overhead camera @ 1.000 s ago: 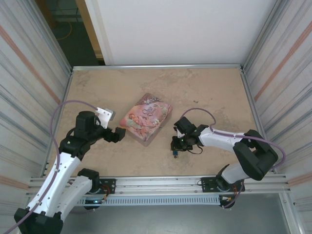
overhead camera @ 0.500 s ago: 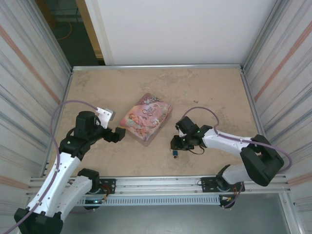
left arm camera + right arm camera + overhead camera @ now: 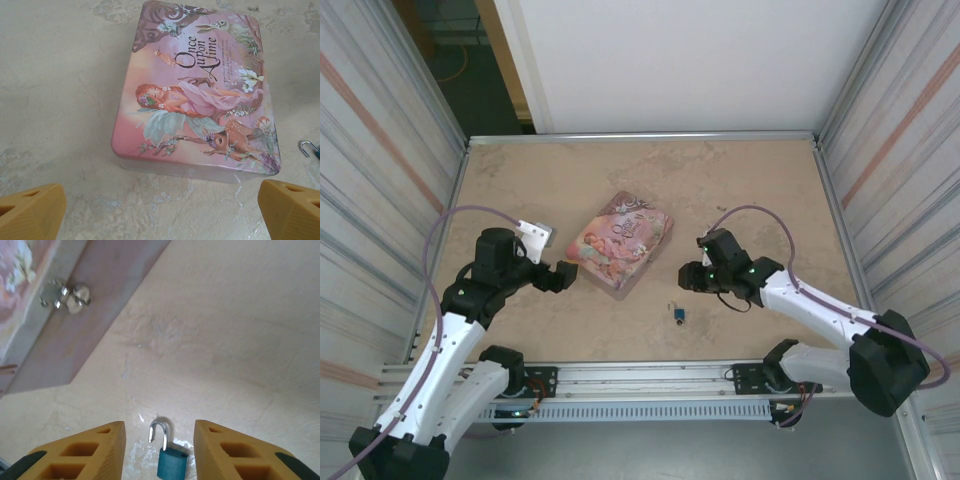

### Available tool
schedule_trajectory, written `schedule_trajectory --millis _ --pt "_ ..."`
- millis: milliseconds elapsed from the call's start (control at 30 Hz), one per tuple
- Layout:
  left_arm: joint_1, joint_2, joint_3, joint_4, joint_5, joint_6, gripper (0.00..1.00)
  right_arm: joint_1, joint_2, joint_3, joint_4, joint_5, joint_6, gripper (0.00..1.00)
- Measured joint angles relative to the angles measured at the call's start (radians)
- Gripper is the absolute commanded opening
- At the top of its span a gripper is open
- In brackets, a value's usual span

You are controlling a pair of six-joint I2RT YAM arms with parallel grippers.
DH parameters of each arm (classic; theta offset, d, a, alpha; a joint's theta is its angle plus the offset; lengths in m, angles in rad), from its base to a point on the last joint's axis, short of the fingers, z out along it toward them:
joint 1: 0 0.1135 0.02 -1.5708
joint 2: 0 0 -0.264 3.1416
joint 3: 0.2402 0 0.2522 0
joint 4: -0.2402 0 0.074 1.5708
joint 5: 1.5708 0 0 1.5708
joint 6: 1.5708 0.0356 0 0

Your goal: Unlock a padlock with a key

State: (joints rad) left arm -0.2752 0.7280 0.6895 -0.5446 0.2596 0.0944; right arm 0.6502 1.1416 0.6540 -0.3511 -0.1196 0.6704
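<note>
Left claw (image 3: 565,276) gapes empty before the pink tin (image 3: 195,100); right claw (image 3: 159,427), half-parted, empty, near padlock (image 3: 171,465).

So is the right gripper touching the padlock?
Apart. In the top view the right gripper sits clear of the padlock, with bare table between them.

you've got a pink tin (image 3: 620,243) lying flat near the middle of the beige table (image 3: 760,190), its lid (image 3: 200,95) facing up (it reads "once upon a time", over a fairy and a fawn). a small metal clasp (image 3: 64,296) sits on its side wall. striped, curtain-like walls (image 3: 380,150) flank the table.
</note>
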Motion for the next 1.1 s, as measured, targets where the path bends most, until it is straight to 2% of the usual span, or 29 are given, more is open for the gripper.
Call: schedule_trajectory --millis 133,367,633,933,1100 --pt "0.000 0.000 -0.002 0.000 0.000 0.007 0.99 -0.039 -0.057 0.000 0.000 0.029 -0.021 0.51" --pt "0.000 -0.001 -0.011 0.003 -0.011 0.012 0.99 -0.113 -0.185 -0.009 0.003 0.074 -0.062 0.78" --pt "0.000 -0.001 -0.011 0.004 -0.028 0.015 0.99 -0.234 -0.299 -0.035 0.003 0.101 -0.104 1.00" --pt "0.000 0.000 -0.011 0.003 -0.057 0.015 0.99 -0.346 -0.322 -0.037 0.005 0.105 -0.164 0.99" --pt "0.000 0.018 -0.006 -0.001 -0.113 -0.002 0.99 -0.409 -0.325 -0.045 0.019 0.106 -0.214 0.99"
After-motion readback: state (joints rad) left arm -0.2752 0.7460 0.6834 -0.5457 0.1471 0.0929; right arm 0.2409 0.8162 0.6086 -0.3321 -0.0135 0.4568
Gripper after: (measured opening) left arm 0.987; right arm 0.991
